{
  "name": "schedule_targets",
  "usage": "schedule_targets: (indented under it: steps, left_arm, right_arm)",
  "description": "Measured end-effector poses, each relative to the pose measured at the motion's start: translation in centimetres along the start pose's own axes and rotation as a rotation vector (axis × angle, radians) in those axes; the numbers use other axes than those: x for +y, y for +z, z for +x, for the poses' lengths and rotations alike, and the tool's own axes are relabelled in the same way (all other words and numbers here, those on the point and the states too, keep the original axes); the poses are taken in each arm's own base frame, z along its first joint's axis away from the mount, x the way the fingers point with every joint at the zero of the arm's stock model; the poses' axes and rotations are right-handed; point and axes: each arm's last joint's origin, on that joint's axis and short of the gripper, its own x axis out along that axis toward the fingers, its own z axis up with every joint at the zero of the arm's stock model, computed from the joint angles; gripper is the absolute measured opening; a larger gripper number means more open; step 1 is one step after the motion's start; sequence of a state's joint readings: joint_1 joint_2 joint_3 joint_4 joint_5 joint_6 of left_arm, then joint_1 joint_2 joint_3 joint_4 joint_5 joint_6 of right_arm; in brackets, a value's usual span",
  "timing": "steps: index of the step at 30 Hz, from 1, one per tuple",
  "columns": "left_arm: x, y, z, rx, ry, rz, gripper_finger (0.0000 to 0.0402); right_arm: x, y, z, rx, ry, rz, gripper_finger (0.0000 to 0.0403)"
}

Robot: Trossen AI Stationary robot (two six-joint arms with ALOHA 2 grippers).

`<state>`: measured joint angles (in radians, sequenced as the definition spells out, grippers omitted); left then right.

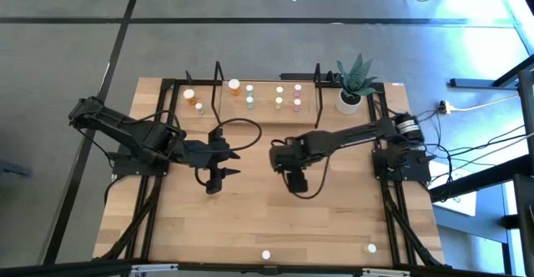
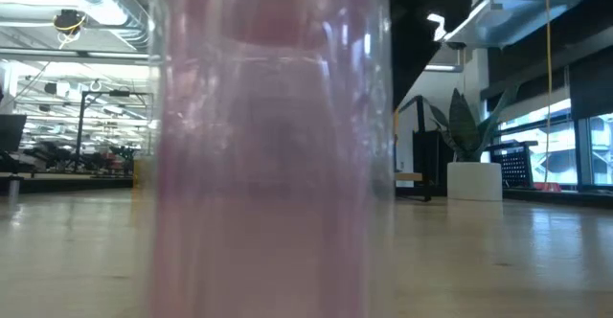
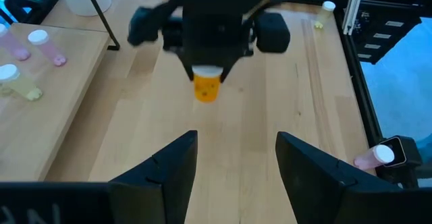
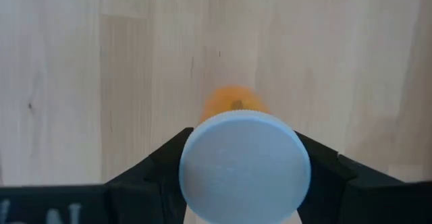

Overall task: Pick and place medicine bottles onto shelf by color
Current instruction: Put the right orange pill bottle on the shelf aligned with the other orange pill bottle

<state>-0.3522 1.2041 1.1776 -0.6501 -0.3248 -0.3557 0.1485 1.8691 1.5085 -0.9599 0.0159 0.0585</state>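
Observation:
An orange medicine bottle (image 3: 206, 89) with a white cap hangs over the middle of the table. My right gripper (image 1: 294, 179) is shut on it. My left gripper (image 3: 236, 163) stands open and empty a little to the table's left of it (image 1: 214, 175), pointing toward it. The shelf (image 1: 265, 96) stands at the far edge. Several bottles stand upright on its board, orange ones (image 1: 189, 96) at the left and pink ones (image 1: 298, 103) at the right. A pink bottle (image 2: 268, 146) stands right in front of the low camera and fills that view. My right gripper pinches the orange bottle's white cap (image 4: 244, 166) between its two fingers (image 4: 162, 160). The fingers come from above and point down. The bottle hangs upright below them, its orange body (image 4: 233, 102) clear of the table.
A white plant pot (image 1: 349, 102) stands at the shelf's right end. Two loose bottles stand at the table's near edge (image 1: 266, 254) (image 1: 371, 248). Black frame rails (image 1: 158, 193) run along the table's left and right sides. Bare wood lies between the grippers and the shelf.

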Motion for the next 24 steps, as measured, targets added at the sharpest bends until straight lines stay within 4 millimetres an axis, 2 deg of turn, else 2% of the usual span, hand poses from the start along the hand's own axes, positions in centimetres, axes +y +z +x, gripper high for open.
schedule_targets:
  steps: [7,12,16,24]
  left_arm:
    - [0.0,0.0,0.0,0.000,0.000,0.000,0.0194]
    - [0.0,0.0,0.0,-0.003,0.009,0.013,0.0194]
    - [0.5,-0.1,0.0,-0.014,0.108,0.044,0.0194]
    - [1.3,-0.6,0.0,0.001,0.268,-0.007,0.0194]
  right_arm:
    - [-0.2,0.9,1.8,0.000,0.017,-0.077,0.0202]
    - [-0.2,1.1,2.6,0.005,0.017,-0.053,0.0202]
    - [-0.2,1.3,2.8,-0.008,0.017,-0.047,0.0202]
    - [-0.2,1.6,2.8,-0.040,0.020,-0.033,0.0202]
